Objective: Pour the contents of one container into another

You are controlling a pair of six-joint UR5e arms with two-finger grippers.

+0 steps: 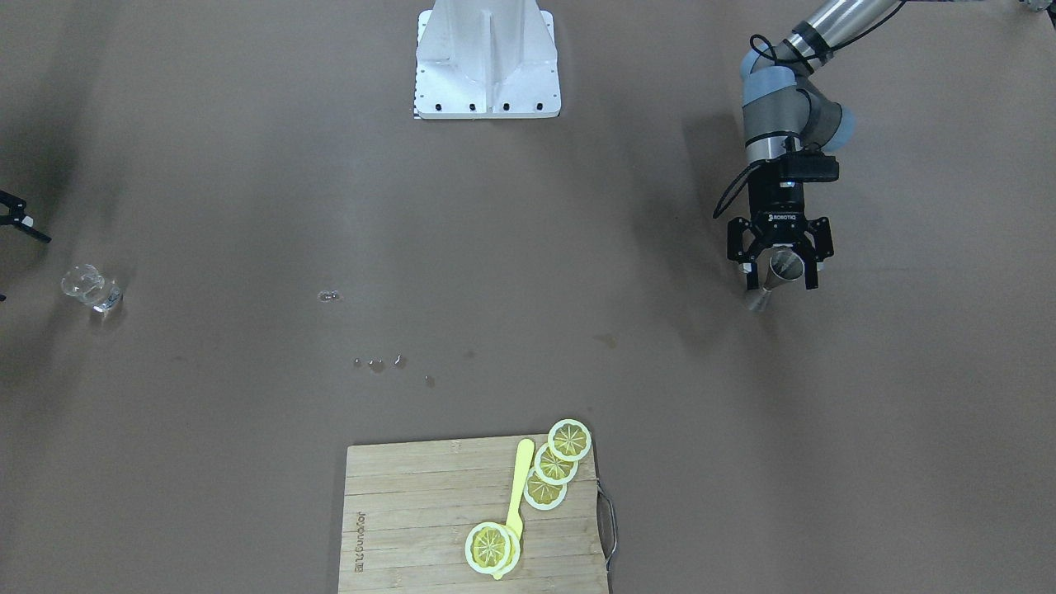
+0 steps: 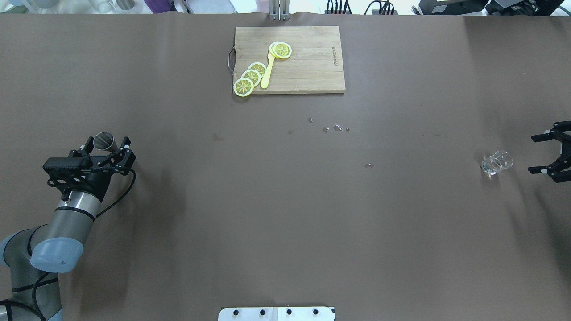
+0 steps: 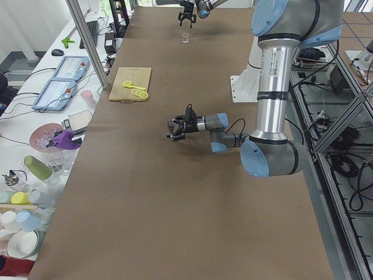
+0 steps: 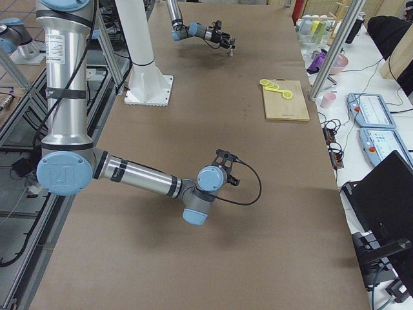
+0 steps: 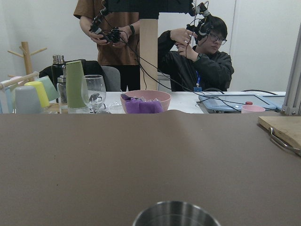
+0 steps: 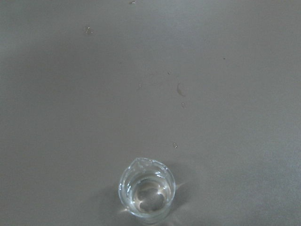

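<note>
Jigger (image 5: 176,214) inside spread left gripper (image 2: 107,143), glass (image 2: 496,162) afar

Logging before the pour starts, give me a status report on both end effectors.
Left end effector open, straddling the upright jigger. Right end effector open, beside the glass, not touching. Small droplets between jigger and glass.
</note>
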